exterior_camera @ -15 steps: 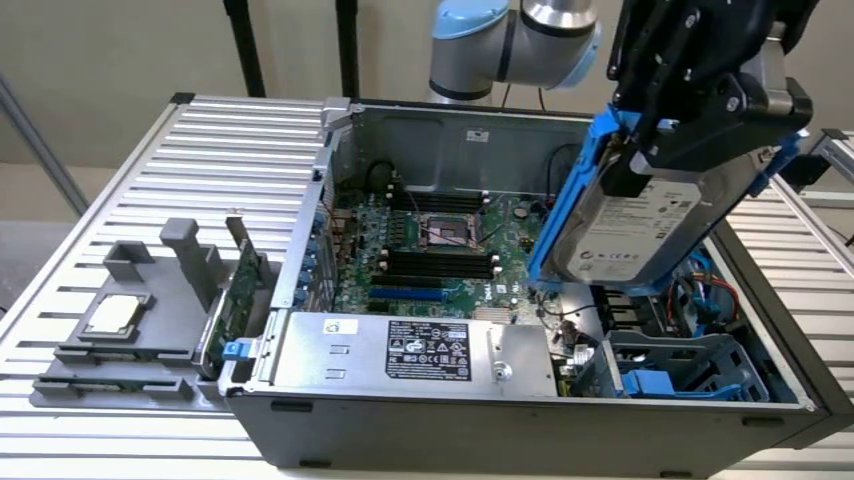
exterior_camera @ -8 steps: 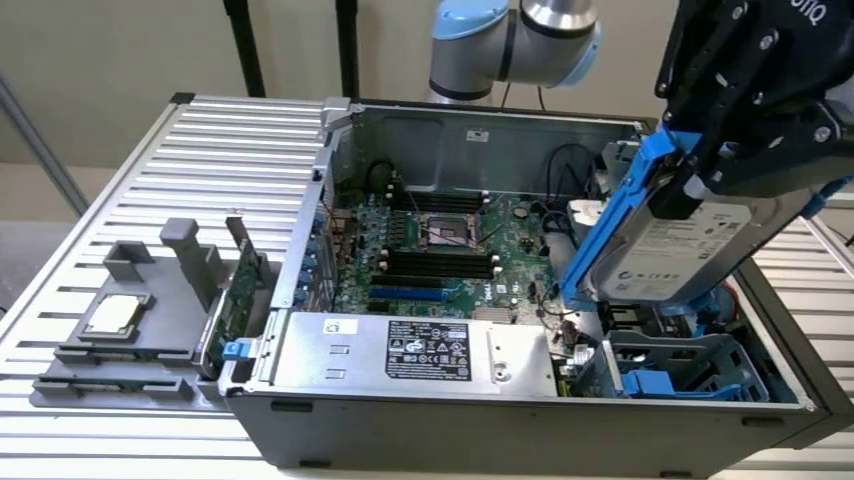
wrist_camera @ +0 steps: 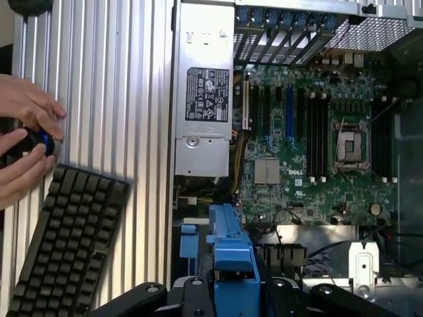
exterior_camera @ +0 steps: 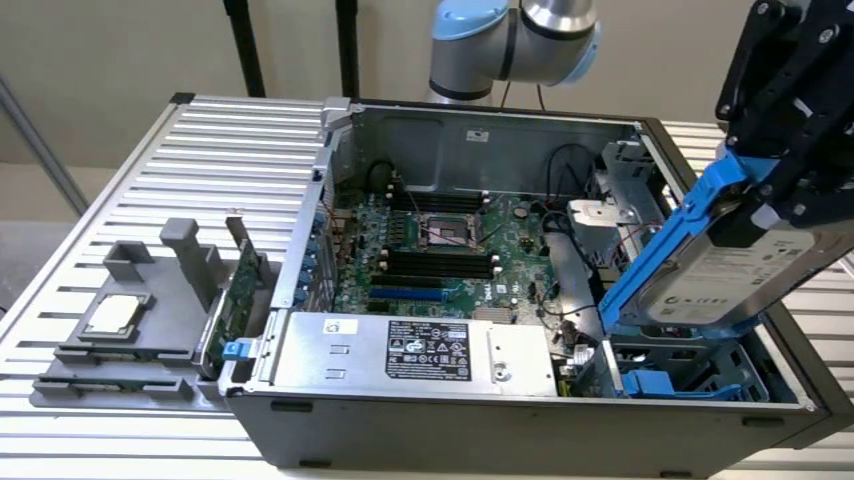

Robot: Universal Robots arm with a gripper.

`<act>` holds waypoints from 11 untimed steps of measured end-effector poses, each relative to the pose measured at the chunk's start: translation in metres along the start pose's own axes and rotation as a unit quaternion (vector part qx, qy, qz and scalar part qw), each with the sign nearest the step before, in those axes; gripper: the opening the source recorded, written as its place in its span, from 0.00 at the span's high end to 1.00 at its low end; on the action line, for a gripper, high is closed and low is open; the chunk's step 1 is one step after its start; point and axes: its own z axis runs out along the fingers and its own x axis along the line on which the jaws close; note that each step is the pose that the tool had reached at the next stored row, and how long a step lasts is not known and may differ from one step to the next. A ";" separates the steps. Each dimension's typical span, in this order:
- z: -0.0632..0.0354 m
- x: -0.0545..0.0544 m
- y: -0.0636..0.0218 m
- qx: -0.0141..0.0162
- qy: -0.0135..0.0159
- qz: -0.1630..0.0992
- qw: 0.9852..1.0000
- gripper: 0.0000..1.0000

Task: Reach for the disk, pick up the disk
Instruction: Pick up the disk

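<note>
Disk (exterior_camera: 727, 275) clamped within gripper (exterior_camera: 774, 190), tilted.

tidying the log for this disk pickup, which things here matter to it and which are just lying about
Job in hand:
- disk, lifted tilted above the drive bay
- pincer, shut on it

Lying about:
- keyboard
- CPU chip on grey holder
- power supply
- person's hands

The arm's grey and pale-blue joint (exterior_camera: 514, 45) is seen at the top of the exterior view. The black gripper (exterior_camera: 774, 195) is held high at the exterior view's right, angled downward, its fingers (exterior_camera: 798, 190) clamped on the disk (exterior_camera: 727, 270), which hangs tilted beneath it. In the wrist view, the black gripper base (wrist_camera: 238, 297) is seen astride the disk's blue rail (wrist_camera: 231, 257).
</note>
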 end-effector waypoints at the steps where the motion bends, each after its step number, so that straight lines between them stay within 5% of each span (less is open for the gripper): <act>1: -0.0003 0.002 -0.0037 0.000 0.000 0.000 1.000 0.67; 7: -0.0014 0.009 -0.0299 0.000 0.000 0.000 1.000 0.67; 11: 0.0004 0.009 -0.0330 0.001 0.000 0.000 1.000 0.67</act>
